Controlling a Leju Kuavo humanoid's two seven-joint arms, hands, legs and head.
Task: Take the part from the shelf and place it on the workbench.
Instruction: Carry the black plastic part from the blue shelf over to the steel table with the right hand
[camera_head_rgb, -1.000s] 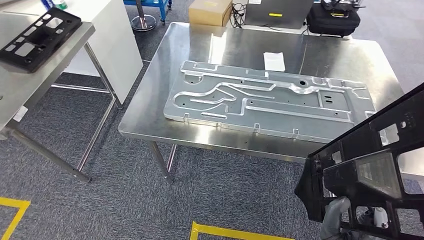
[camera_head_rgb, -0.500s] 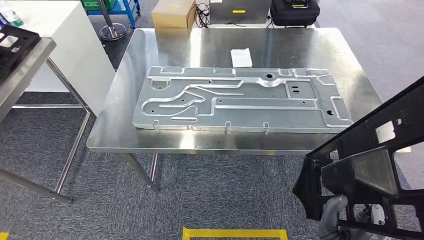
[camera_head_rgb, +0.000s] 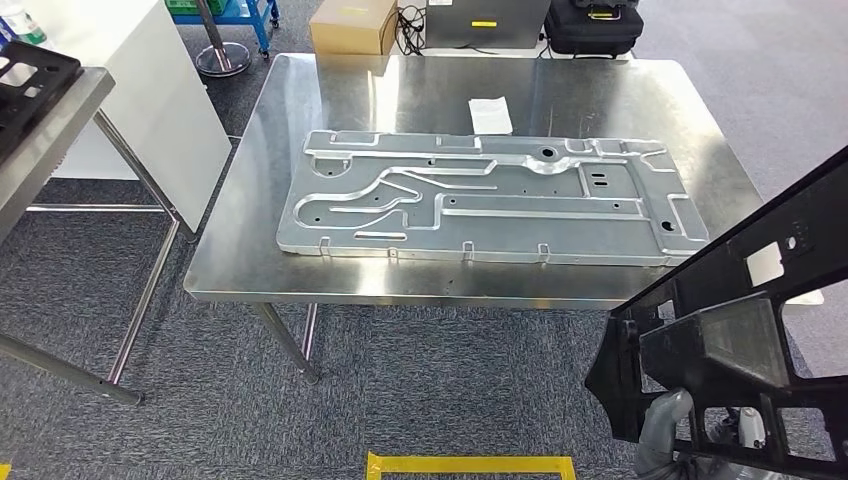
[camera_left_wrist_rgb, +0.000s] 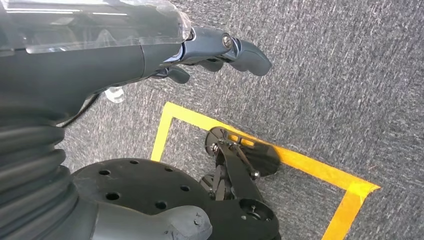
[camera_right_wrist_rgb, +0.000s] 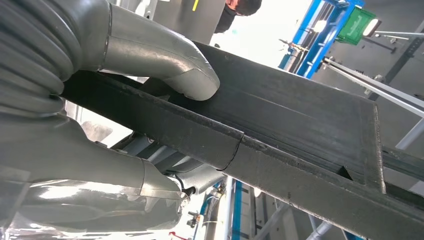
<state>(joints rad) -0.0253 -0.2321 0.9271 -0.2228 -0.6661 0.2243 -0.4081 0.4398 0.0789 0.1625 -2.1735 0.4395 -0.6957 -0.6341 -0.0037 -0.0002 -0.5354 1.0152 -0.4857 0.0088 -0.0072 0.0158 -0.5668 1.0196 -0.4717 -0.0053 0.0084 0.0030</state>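
I can read no writing anywhere: the white paper slip (camera_head_rgb: 490, 114) on the workbench (camera_head_rgb: 250, 250) and the yellow sticker on the dark case behind the bench are too small to make out. My right hand (camera_right_wrist_rgb: 150, 75) is clamped on the black part (camera_head_rgb: 745, 340), thumb pressed over its top face and the other fingers under it; from the head view the part hangs tilted at the lower right, off the bench, with its upper end overlapping the bench's near right corner. My left hand (camera_left_wrist_rgb: 220, 47) hangs over grey carpet with its fingers loosely curled and nothing in them. A large embossed aluminium plate (camera_head_rgb: 490, 200) covers most of the steel top, leaving bare strips along the left side, the far edge and a narrow band at the near edge. At the far left stands a second metal table (camera_head_rgb: 50, 140) carrying another black part (camera_head_rgb: 25, 85), well apart from the bench. A cardboard box (camera_head_rgb: 352, 25) sits beyond the bench, and yellow floor tape (camera_head_rgb: 470, 465) runs just ahead of me.
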